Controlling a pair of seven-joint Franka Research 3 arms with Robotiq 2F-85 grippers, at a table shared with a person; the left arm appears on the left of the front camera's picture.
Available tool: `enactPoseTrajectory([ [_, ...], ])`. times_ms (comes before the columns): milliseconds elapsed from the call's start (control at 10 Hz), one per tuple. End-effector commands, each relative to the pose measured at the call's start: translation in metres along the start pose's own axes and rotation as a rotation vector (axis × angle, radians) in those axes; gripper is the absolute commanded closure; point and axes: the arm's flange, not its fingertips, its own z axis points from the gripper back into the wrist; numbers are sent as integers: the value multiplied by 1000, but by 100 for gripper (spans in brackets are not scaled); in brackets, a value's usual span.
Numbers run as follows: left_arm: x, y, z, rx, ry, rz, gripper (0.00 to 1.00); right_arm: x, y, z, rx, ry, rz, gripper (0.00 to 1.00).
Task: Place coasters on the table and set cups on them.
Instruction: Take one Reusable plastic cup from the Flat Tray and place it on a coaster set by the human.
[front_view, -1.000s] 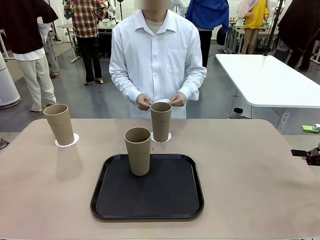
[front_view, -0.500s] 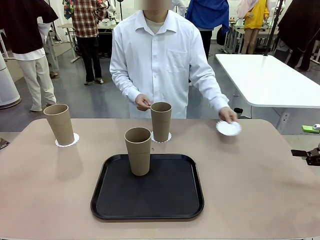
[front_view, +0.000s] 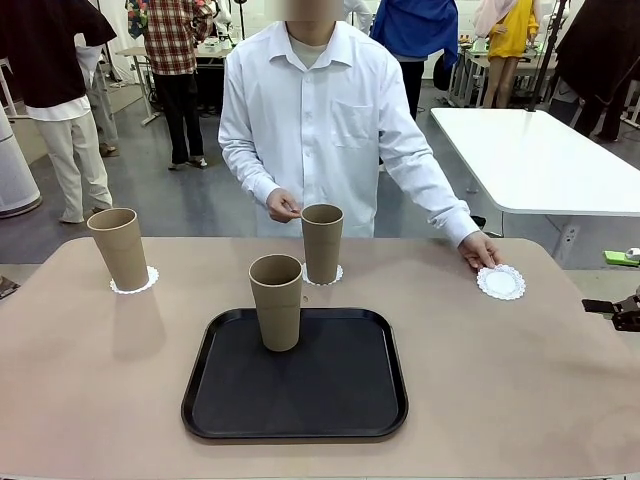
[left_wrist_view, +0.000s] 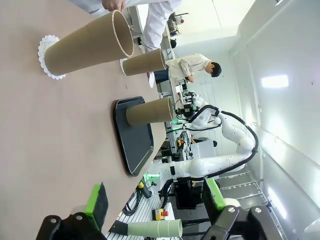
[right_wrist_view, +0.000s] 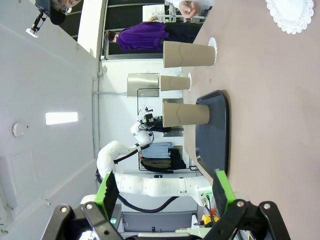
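The left fingers (left_wrist_view: 97, 204) are spread, holding nothing. Across the desk (front_view: 560, 380): left cup (front_view: 120, 247) on the left coaster (front_view: 133, 284), tray cup (front_view: 276, 301) on the black tray (front_view: 295, 400), middle cup (front_view: 322, 243) on the middle coaster (front_view: 322, 277), the person's hand (front_view: 480, 250) touching the bare coaster (front_view: 501, 282). The right fingers (right_wrist_view: 221, 191) are spread too.

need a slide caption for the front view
Person's hand at a bare coaster on the table; left cup and middle cup stand on coasters, third cup on the black tray.

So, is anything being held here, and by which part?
The left claw and right claw are open and empty. The person's hand has fingertips on the bare coaster, at its edge nearest the person, gripping it.
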Motion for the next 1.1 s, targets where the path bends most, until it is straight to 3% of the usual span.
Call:
enactPoseTrajectory([
  [0,-2,-2,1,4,-7,-1,0,0,1,0,0,-2,-4,0],
  [500,-2,-2,1,4,-7,-1,0,0,0,0,0,0,0,0],
  [600,-2,-2,1,4,-7,-1,0,17,10,-8,-34,100,48,0],
  [800,-2,-2,1,4,-7,-1,0,61,51,-41,-193,190,157,0],
  [1000,-2,-2,1,4,-7,-1,0,78,115,-95,-421,256,380,0],
])
